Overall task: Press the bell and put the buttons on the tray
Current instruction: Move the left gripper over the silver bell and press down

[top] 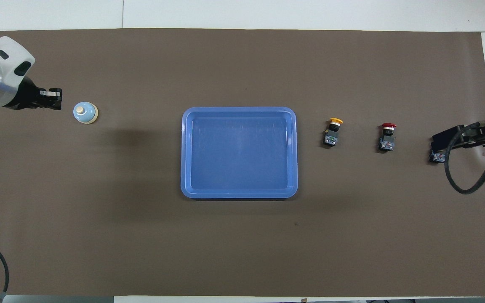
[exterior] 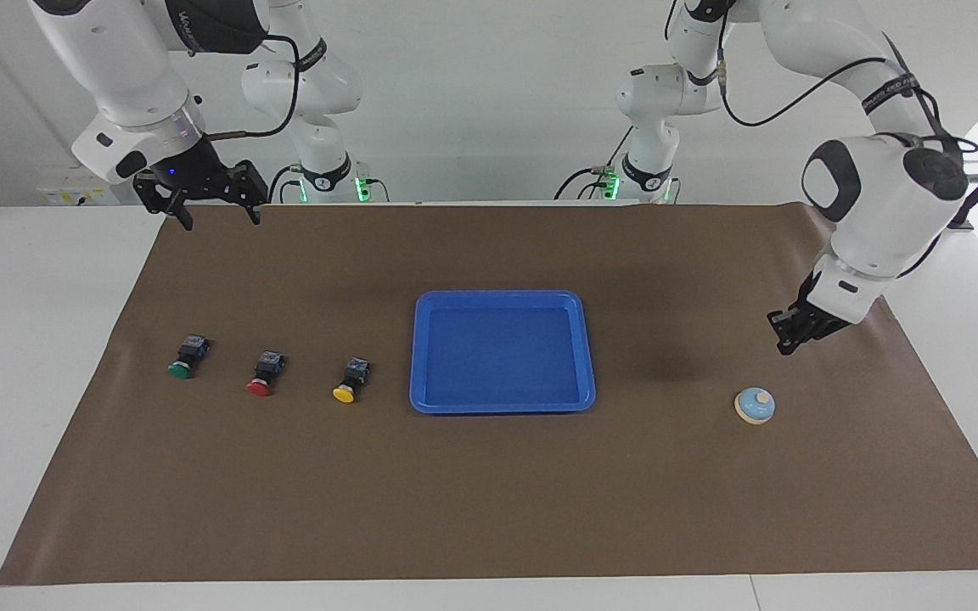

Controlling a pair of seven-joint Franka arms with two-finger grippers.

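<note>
Right claw [exterior: 214,206], spread, hides most of the green-capped button [top: 436,157]; left claw [exterior: 786,344], pressed together, hangs beside the domed bell [exterior: 755,406]

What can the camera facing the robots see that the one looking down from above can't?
Only the facing view shows the green button's cap and both arms' bases. Only the overhead view hides that cap under the right tool, showing just its body. Both show the blue tray, red button, yellow button, bell and shut left tool.

No lettering, label or number is readable on anything in either view.
</note>
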